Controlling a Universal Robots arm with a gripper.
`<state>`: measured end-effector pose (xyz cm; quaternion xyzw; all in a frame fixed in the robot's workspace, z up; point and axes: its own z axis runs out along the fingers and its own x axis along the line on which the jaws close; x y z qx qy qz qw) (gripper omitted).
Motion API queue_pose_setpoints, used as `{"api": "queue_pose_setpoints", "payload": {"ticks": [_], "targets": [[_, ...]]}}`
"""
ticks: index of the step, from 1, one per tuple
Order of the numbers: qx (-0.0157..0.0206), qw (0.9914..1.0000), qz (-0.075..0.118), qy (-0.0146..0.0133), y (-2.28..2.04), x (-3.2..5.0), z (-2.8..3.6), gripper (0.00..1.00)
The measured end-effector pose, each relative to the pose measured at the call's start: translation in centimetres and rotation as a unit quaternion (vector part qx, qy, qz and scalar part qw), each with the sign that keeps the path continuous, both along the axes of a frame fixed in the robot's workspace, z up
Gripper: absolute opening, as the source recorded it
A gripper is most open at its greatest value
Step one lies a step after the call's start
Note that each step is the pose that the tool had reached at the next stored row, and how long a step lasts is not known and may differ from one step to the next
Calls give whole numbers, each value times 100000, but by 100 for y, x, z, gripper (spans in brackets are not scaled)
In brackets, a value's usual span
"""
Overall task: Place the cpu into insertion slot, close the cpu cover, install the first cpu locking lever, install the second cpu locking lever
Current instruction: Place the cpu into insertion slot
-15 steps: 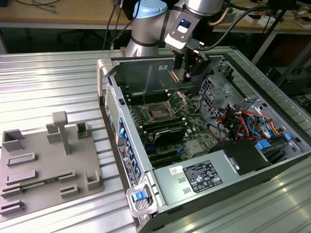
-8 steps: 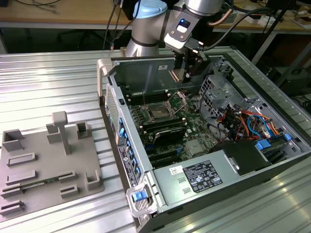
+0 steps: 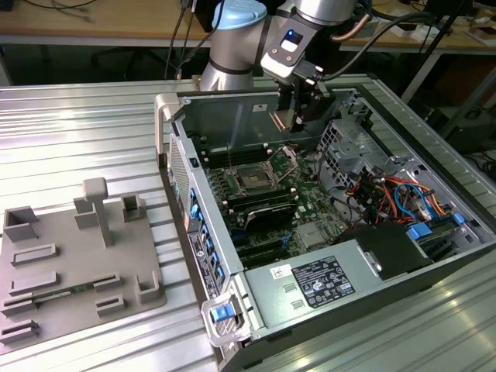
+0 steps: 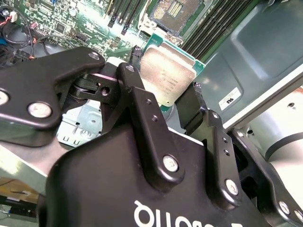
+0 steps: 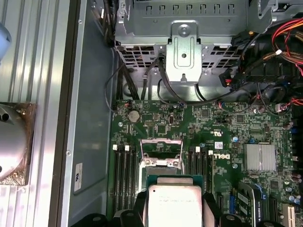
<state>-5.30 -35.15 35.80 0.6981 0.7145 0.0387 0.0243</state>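
One gripper (image 4: pixel 163 84): hangs over the open computer case (image 3: pixel 164 116); in the exterior view it is up near the case's far wall, well above the board
jaws: clamped on the cpu (image 4: pixel 166 75); black fingers (image 4: pixel 142 111) press two opposite edges, seen in both wrist views
cpu: silver-grey top toward the cameras, green edge showing; held in the air, tilted in the second wrist view; not seated in the socket
insertion slot (image 3: pixel 253 177): below the chip, uncovered; dark square with a silver rim; the second wrist view shows its contact field past the chip's far edge
cpu cover (image 5: pixel 162 152): swung up on its hinge, open; stands at the slot's side toward the exterior view's right
memory slots (image 5: pixel 124 182): long, black; flank the socket on both sides
motherboard (image 5: pixel 199 123): green; silver heatsink (image 5: pixel 259 157) off to one side of the socket
drive cage (image 5: pixel 184 47): grey metal, beyond the board; red and orange cables (image 3: pixel 387 190) near it
tray (image 3: pixel 77 256): grey moulded fixture on the ribbed metal table (image 3: pixel 77 132), at the exterior view's left of the case
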Motion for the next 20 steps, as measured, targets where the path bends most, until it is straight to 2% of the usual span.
{"api": "queue_pose_setpoints", "payload": {"ticks": [5, 7, 8, 9, 10, 20], "targets": [[-2, 99996, -874, -1, 0, -5, -1, 55], [7, 99960, -2842, -5, 1, -14, -14, 55], [69, 99958, -2872, 283, 0, -61, -49, 55], [160, 99927, -3067, 2252, 0, -62, -65, 55], [156, 99919, -3079, 2570, 0, -63, -68, 55], [161, 99919, -3077, 2585, 0, -62, -85, 55]]}}
